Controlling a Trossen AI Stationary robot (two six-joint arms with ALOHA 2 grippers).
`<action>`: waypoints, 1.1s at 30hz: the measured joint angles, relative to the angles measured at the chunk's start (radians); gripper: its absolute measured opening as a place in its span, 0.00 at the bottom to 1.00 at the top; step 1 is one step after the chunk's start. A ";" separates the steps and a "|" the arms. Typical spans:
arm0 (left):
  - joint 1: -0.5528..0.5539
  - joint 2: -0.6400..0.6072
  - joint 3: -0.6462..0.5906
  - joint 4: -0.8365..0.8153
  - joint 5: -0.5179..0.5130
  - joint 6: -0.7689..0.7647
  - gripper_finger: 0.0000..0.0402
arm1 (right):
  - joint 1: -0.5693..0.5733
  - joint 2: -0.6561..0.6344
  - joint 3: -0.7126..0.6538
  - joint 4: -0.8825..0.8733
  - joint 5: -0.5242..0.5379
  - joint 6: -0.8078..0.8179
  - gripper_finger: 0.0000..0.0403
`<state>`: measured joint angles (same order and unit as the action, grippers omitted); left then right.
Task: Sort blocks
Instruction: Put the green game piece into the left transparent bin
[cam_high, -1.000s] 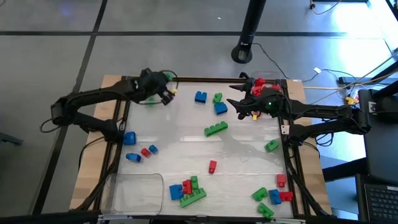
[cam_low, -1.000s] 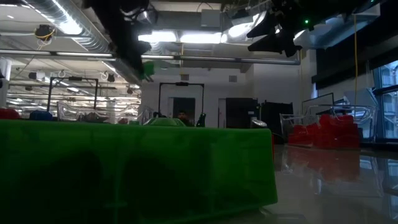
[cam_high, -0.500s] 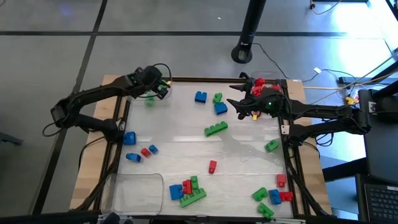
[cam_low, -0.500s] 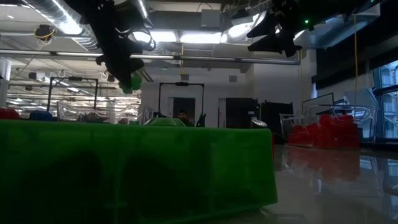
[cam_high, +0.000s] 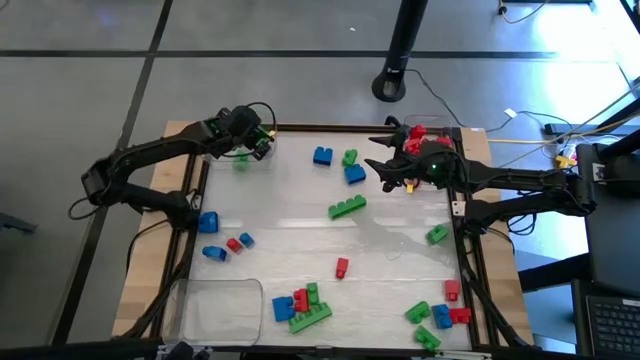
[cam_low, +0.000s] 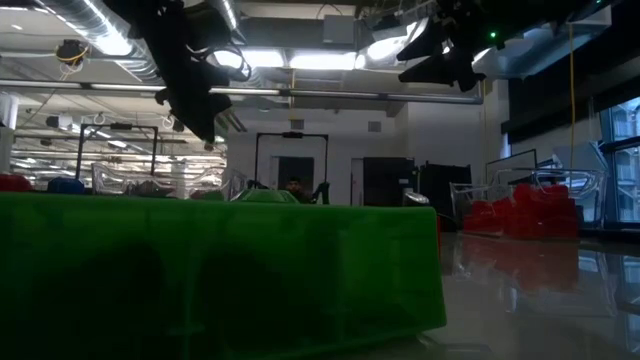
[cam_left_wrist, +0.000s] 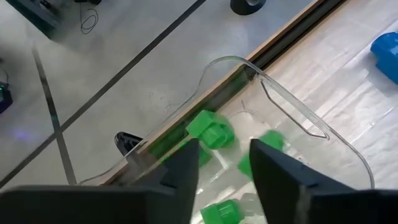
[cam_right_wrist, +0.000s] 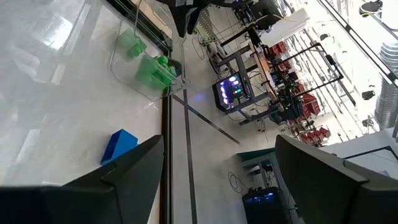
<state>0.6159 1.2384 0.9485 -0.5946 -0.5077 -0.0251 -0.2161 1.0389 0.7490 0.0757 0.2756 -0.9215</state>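
Note:
My left gripper (cam_high: 254, 141) (cam_left_wrist: 224, 169) hangs open over a clear tray (cam_left_wrist: 292, 106) at the table's far left corner. Several green blocks (cam_left_wrist: 211, 131) lie in that tray, one of them blurred just beyond the fingertips. Nothing is between the fingers. My right gripper (cam_high: 392, 176) (cam_right_wrist: 217, 186) hovers open and empty above the table's far right, beside a tray of red blocks (cam_high: 424, 133). Loose red, green and blue blocks (cam_high: 347, 207) lie scattered over the table.
A second clear tray (cam_high: 214, 305) stands at the near left. Block clusters lie at the near middle (cam_high: 301, 305) and the near right (cam_high: 440, 316). A big green block (cam_low: 220, 265) fills the front of the low view. A raised frame (cam_high: 463, 230) edges the table.
My left gripper has moved toward the far left corner and down, carrying a green block. It then stopped over the clear tray and opened. The green block has dropped out of the fingers into the tray.

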 joint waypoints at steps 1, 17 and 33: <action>-0.002 -0.003 0.000 0.001 0.000 -0.001 0.36 | 0.000 0.000 0.000 0.000 0.000 0.000 0.77; -0.318 0.010 0.050 0.333 0.357 -0.078 0.46 | 0.000 0.000 0.000 0.000 0.000 0.000 0.77; -0.569 0.400 0.050 0.802 0.357 -0.083 0.46 | 0.000 0.000 0.000 -0.020 0.000 -0.002 0.77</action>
<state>0.0470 1.6382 0.9985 0.2071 -0.1505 -0.1086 -0.2162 1.0389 0.7490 0.0559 0.2759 -0.9235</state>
